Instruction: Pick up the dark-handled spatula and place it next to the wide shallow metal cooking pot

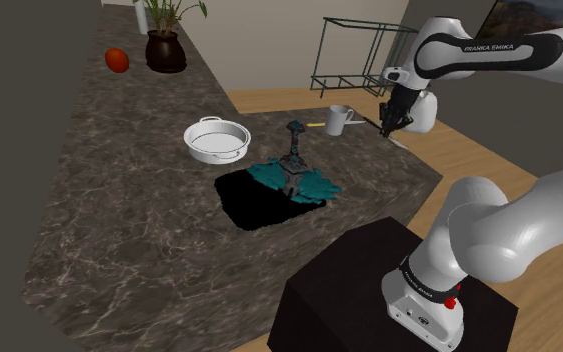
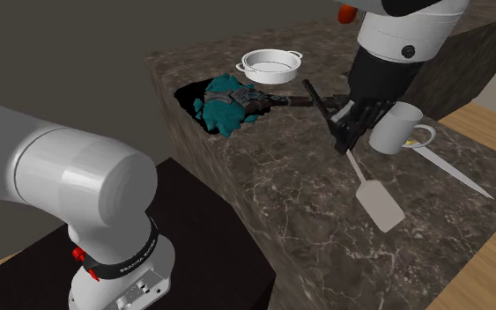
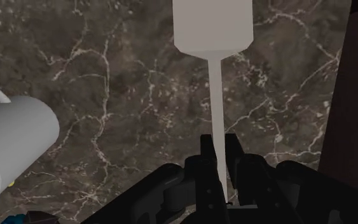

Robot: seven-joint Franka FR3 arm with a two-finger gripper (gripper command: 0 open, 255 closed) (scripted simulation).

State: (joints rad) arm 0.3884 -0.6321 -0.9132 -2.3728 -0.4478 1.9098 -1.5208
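Claw (image 3: 217, 145) clasps spatula (image 3: 213, 25) beside pale mug (image 3: 12, 143).

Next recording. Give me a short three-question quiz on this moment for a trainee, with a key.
1. True or false: the gripper is shut on the spatula, clasping its thin shank.
2. What stands on the counter close beside the gripper? A) a white mug B) a red kettle C) a glass bottle
3. Fill in: the white pot stands closer to the ___ than to the mug.
Key: 1 true; 2 A; 3 sink.
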